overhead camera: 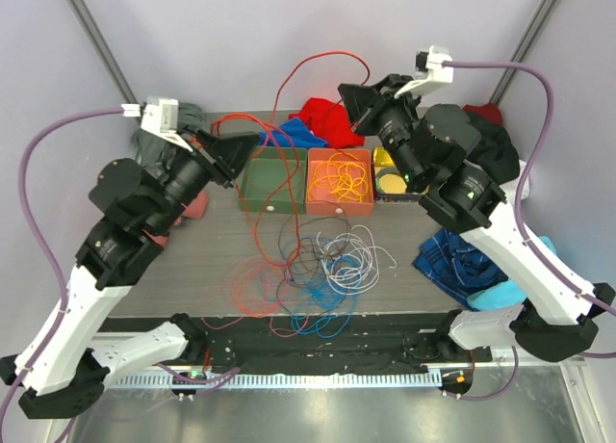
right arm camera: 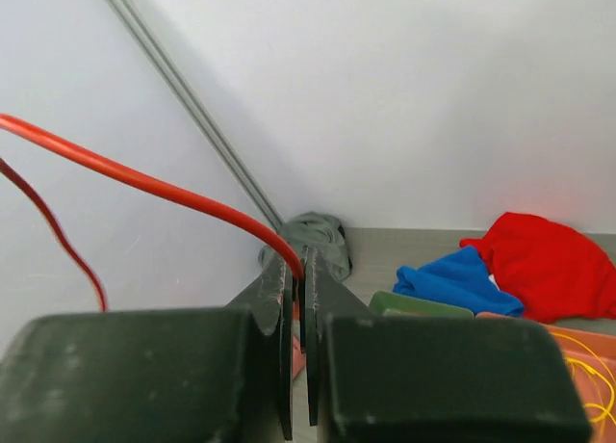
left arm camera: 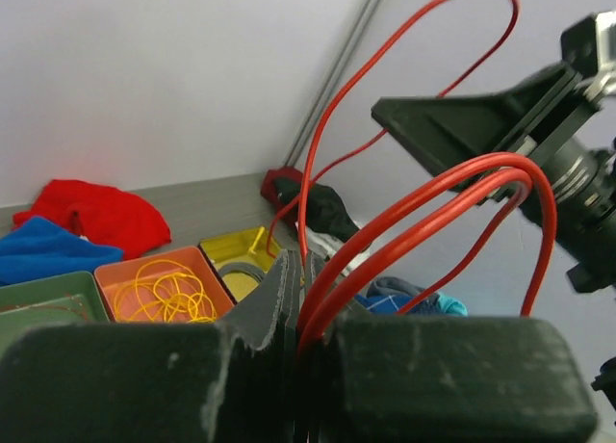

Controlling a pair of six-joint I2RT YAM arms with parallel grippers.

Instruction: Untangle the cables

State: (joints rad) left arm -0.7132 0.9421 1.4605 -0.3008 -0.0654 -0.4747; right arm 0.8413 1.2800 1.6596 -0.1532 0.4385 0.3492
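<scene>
Holding red cable [overhead camera: 322, 58] high above table [overhead camera: 404, 233] — left gripper [overhead camera: 248, 150] and right gripper [overhead camera: 350, 100] both clamped on it. Orange cable [overhead camera: 342, 181] already sits in orange tray [overhead camera: 339, 208]; blue/white/dark tangle [overhead camera: 327, 270] near front edge still to sort — under halfway, I'd say.

I see a red cable [overhead camera: 327, 56], an orange cable [overhead camera: 342, 180] in an orange tray [overhead camera: 339, 210], a green tray [overhead camera: 255, 188], a yellow tray [overhead camera: 381, 156], a white-grey cable [overhead camera: 361, 260], a blue cable [overhead camera: 325, 313], a red cloth [overhead camera: 332, 120], a plain blue cloth [overhead camera: 294, 135], a blue-and-dark checked cloth [overhead camera: 454, 260], and a grey, finely streaked table [overhead camera: 414, 221].
</scene>
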